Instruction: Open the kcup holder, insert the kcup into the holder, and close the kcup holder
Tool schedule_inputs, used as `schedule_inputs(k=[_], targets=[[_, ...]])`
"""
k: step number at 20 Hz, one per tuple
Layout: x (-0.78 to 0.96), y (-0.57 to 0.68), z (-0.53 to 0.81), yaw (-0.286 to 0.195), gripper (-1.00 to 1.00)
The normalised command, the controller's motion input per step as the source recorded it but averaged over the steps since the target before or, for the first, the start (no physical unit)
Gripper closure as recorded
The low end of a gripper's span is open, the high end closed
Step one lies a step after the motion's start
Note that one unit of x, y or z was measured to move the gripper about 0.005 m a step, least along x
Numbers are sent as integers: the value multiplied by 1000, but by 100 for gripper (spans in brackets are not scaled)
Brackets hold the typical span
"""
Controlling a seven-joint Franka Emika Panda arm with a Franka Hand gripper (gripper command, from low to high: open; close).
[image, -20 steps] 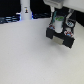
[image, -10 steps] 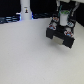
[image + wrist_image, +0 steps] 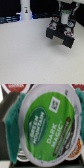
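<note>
The small round green foil-lidded kcup point(image 3: 44, 125) fills the wrist view, pinched at its sides between the teal pads point(image 3: 14, 115) of the gripper point(image 3: 62, 21), which the exterior view shows poised right over the black boxy kcup holder point(image 3: 59, 35). Reddish-topped pods point(image 3: 14, 87) sit around it (whether it is already seated in a slot I cannot tell). To insert it well, lower straight and centred, letting go only once it seats. Its lid faces the camera; its axis runs along the fingers.
</note>
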Motion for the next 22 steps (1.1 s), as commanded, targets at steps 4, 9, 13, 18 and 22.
schedule_inputs(k=[4,9,13,18,22], targets=[[-278,6,-275,55,100],[-19,-12,-215,13,100],[46,-17,-148,3,100],[41,-40,-259,1,100],[30,-76,-234,-3,100]])
